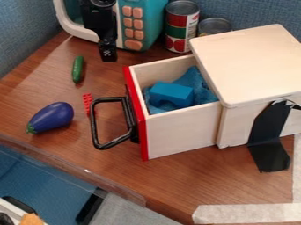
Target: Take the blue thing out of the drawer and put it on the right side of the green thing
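1. The blue block with an arched notch (171,93) is inside the open pale wooden drawer with a red front (181,137), resting on crumpled blue cloth (192,79).
2. The black two-finger gripper (108,55) hangs at the upper left, in front of the teal and white toy microwave with pinkish buttons (148,19). It is well apart from the block; whether it is spread or closed, I cannot tell.
3. The slim green toy cucumber (78,69) lies on the brown wood-grain tabletop (176,180), to the left of the drawer and a little below the gripper in the view.
4. The purple toy eggplant (52,117) lies nearer the camera, its green stem end pointing to the lower left.
5. Between the eggplant and the drawer is a small red ridged piece (87,103), just beside the black looped drawer handle (99,125).
6. The drawer juts leftward from the pale wooden box (253,61), which has a black tape strip (269,140) running down its side onto the tabletop.
7. Two metal food cans (178,26) (214,26) stand behind the box, beside the microwave.
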`<state>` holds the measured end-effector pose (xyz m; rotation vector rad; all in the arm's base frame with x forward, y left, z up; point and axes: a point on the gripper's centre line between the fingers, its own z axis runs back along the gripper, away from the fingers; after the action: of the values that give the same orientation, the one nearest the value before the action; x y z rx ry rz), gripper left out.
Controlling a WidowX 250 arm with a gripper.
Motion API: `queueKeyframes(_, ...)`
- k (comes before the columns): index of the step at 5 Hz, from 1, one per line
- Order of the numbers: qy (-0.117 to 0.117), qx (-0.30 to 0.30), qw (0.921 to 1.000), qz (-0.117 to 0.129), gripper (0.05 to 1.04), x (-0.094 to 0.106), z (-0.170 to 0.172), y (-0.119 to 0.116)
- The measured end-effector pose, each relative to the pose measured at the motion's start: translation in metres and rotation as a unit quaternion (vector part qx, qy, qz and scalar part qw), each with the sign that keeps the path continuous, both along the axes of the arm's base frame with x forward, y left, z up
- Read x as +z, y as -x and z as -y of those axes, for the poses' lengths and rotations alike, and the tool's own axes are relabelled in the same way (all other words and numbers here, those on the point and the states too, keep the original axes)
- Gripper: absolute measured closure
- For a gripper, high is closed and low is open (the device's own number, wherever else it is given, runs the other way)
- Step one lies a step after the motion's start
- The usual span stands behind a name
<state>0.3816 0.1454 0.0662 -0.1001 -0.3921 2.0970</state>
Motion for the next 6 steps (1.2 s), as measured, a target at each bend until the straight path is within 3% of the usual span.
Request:
queueKeyframes(1, 0.007, 0.0, 0.9998, -0.02, 0.082, -0.016, 0.001, 0.003)
queueKeyframes(2, -0.002, -0.031, 0.9994, -0.017, 0.082, -0.018, 0.009, 0.0)
queueKeyframes(3, 0.008, -0.047, 0.9988, -0.012, 0.082, -0.012, 0.019, -0.003)
queueKeyframes(5, 0.03, -0.064, 0.9974, 0.015, 0.082, 0.013, 0.037, -0.011)
queueKeyframes(6, 0.039, -0.099, 0.993, 0.052, 0.082, 0.041, 0.063, -0.017)
